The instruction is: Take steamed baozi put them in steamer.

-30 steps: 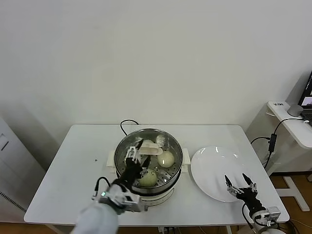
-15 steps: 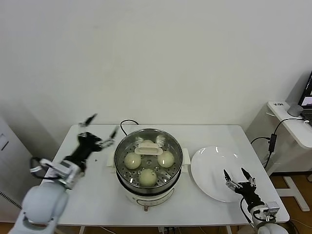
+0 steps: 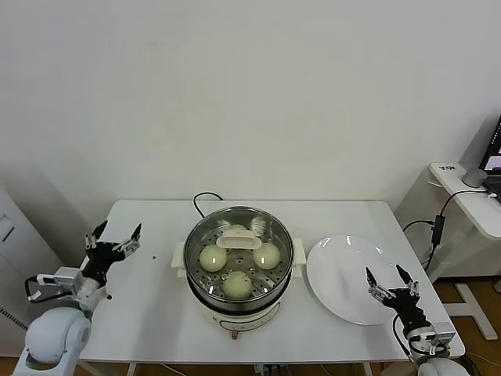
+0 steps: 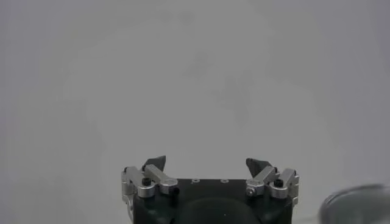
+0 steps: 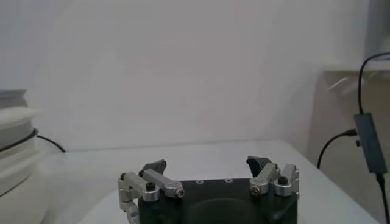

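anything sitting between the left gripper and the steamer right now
No. In the head view only bare white table lies between the open, empty left gripper and the steamer, apart from one tiny dark speck.

White table [image 3: 149,301] with steamer [image 3: 238,270], plate [image 3: 344,278].

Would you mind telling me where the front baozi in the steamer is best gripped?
Probably from straight above, closing across the widest part of the front baozi. It is a smooth round dome, and the steamer wall surrounds it, blocking any sideways approach.
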Controlling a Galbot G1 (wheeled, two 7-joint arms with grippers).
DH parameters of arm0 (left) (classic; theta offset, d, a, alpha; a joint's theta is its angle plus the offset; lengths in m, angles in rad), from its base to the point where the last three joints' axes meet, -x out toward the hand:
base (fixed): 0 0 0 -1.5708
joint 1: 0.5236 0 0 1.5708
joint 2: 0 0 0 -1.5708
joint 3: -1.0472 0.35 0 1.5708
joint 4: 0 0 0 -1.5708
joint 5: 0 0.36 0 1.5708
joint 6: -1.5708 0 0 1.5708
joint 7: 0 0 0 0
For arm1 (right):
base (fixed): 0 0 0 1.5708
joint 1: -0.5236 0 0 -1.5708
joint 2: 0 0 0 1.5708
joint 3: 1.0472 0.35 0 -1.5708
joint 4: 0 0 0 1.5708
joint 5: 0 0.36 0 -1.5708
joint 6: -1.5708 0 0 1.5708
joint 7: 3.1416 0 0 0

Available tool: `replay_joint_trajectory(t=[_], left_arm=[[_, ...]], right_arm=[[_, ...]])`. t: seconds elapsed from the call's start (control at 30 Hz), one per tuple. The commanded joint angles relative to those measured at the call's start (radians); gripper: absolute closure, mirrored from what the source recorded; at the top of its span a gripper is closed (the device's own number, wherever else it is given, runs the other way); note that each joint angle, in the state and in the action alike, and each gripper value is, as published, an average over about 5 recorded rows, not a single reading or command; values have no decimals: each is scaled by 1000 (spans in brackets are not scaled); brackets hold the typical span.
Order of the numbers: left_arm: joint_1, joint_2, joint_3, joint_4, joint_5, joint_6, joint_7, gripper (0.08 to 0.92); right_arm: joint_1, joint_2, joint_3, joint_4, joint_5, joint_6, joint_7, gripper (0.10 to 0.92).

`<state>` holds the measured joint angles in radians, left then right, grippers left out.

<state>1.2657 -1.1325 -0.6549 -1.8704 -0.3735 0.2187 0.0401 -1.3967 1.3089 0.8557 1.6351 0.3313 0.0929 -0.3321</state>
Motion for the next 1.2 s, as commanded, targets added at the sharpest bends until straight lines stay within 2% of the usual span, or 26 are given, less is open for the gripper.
replay_joint_trajectory(t=[0.03, 1.2], left_arm=[[12, -9, 28, 134, -33, 22, -47, 177], [47, -49, -3, 100, 2, 35, -47, 177]], right_arm=[[-9, 10, 15, 33, -42, -19, 33, 203], [-28, 22, -13, 50, -41, -76, 47, 203]])
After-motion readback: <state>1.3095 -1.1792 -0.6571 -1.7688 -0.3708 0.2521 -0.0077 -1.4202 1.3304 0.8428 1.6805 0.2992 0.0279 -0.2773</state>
